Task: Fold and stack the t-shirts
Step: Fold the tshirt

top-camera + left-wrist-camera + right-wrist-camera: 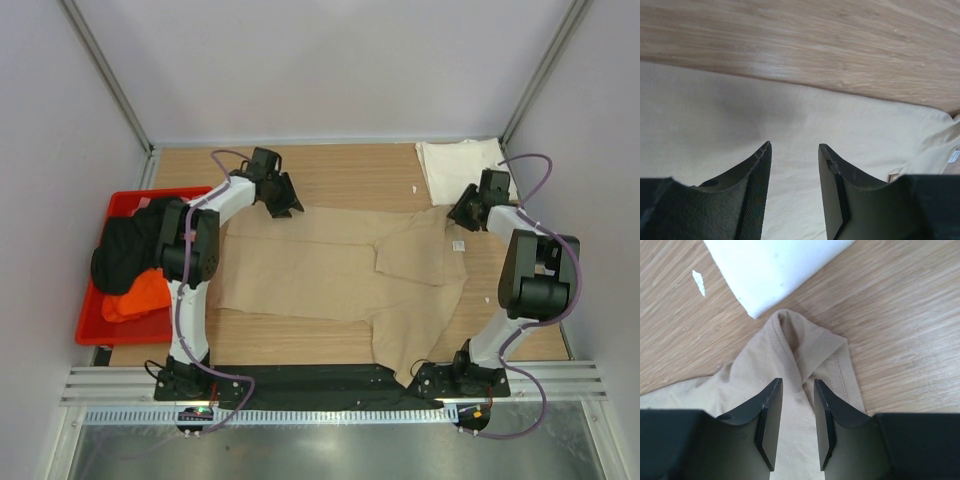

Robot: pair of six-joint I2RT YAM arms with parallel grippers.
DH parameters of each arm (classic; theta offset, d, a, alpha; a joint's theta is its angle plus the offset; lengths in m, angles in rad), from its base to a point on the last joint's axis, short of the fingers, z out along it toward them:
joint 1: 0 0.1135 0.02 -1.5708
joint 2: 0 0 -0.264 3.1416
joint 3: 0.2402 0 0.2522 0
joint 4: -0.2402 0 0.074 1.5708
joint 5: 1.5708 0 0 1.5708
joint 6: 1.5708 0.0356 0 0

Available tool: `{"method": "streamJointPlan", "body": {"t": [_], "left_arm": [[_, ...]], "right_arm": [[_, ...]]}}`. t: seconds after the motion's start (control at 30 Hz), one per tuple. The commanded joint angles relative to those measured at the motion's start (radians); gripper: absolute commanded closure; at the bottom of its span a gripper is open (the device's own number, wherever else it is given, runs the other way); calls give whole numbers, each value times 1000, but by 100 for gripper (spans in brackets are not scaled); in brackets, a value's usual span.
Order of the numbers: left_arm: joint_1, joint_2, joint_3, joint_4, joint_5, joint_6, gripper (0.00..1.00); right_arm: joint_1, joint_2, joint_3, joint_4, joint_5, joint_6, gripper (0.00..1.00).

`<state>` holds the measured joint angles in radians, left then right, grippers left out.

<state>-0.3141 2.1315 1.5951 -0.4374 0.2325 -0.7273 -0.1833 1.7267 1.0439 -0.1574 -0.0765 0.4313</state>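
Cloth of the tan shirt (320, 270), spread at centre of the top view, is soft and limp, so pinch a hem; left gripper (794, 146) gapes over its upper edge, right gripper (797, 382), slightly parted, straddles a hem fold, both empty.

No writing, number or brand can be read in any of the views. The tan t-shirt (330, 270) carries a small white label (459, 245), lying just beside the right gripper (458, 214) on its near side. The print on the label is too small to read.
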Motion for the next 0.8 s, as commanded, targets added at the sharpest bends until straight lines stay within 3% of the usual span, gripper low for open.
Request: {"method": "streamJointPlan", "body": {"t": [0.0,0.4,0.47,0.5,0.57,0.77], "left_arm": [[23,36,60,-12,16,35,56],[49,102,69,-18,-2,48,57],[50,102,66,-21,-13,48,57],[49,103,65,-26,-21,46,57],[50,107,62,-29,-45,28,57],[53,119,55,-26,-94,-26,57]], "right_arm": [[-4,-15,62,22,-61,-54,62],[-4,123,100,61,-106,-80,64],[-4,123,102,53,-51,-77,74],[-2,113,96,55,-27,-71,85],[-2,97,70,73,49,-59,97],[-4,54,-1,111,198,6,99]]}}
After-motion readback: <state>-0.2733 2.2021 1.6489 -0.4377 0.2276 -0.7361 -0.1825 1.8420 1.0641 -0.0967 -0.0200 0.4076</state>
